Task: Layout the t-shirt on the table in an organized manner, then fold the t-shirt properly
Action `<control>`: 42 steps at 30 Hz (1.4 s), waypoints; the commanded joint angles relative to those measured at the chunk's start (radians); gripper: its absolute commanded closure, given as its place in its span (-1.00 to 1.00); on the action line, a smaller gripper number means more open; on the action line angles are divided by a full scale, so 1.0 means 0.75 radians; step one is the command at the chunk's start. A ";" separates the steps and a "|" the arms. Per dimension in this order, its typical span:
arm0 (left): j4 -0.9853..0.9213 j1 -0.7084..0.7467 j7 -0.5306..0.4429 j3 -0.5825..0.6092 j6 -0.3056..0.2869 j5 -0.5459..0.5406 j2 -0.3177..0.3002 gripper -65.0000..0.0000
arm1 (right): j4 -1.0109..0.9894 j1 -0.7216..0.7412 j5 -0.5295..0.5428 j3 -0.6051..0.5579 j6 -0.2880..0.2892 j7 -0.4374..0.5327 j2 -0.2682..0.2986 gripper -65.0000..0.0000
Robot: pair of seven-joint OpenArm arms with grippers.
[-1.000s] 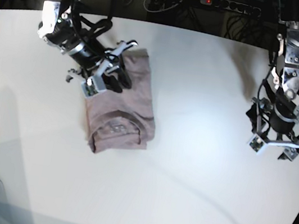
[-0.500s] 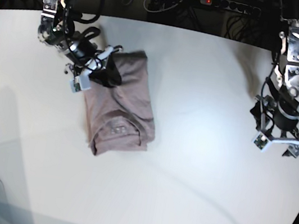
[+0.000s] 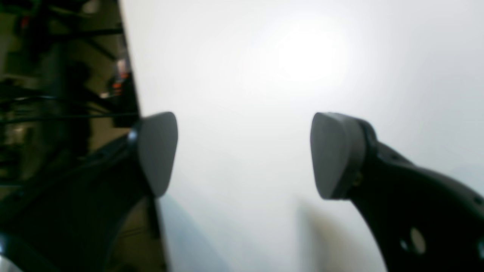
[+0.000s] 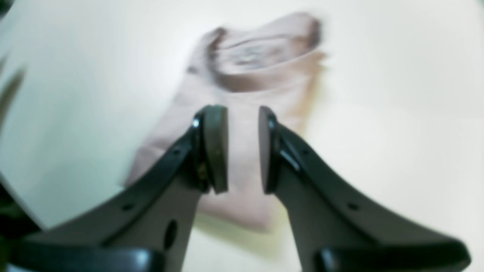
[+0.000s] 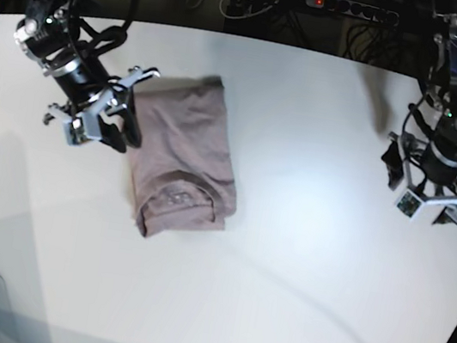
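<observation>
Mauve t-shirt (image 5: pixel 183 157) lies folded amid bare table (image 5: pixel 308 271).

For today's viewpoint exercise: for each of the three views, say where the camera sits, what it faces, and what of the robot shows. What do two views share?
Base: high above, looking down on the table; both arms show.
Left wrist: on the left gripper, facing bare tabletop; open fingers show.
Right wrist: on the right gripper, facing the folded t-shirt; narrow-gapped fingers show.
Shared: base and right wrist both show the t-shirt.

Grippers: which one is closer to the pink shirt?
The right gripper, beside the folded t-shirt. The left gripper hangs far across the table.
</observation>
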 commanded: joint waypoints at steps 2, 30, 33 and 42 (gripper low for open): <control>0.024 0.008 -0.009 -0.053 0.018 -0.035 -0.016 -0.63 | -0.078 0.031 0.002 0.063 0.004 0.004 0.013 0.62; 0.038 0.297 -0.009 -0.254 0.018 -0.352 -0.012 -0.63 | -0.340 -0.047 0.000 0.217 0.004 0.010 -0.077 0.62; 0.040 0.348 -0.009 -0.190 0.018 -0.352 -0.012 -0.62 | -0.235 -0.109 -0.002 0.303 0.004 -0.004 -0.081 0.62; 0.095 0.491 0.056 -0.150 0.018 -0.479 0.051 0.64 | 0.016 -0.434 -0.002 0.608 0.004 -0.004 -0.173 0.62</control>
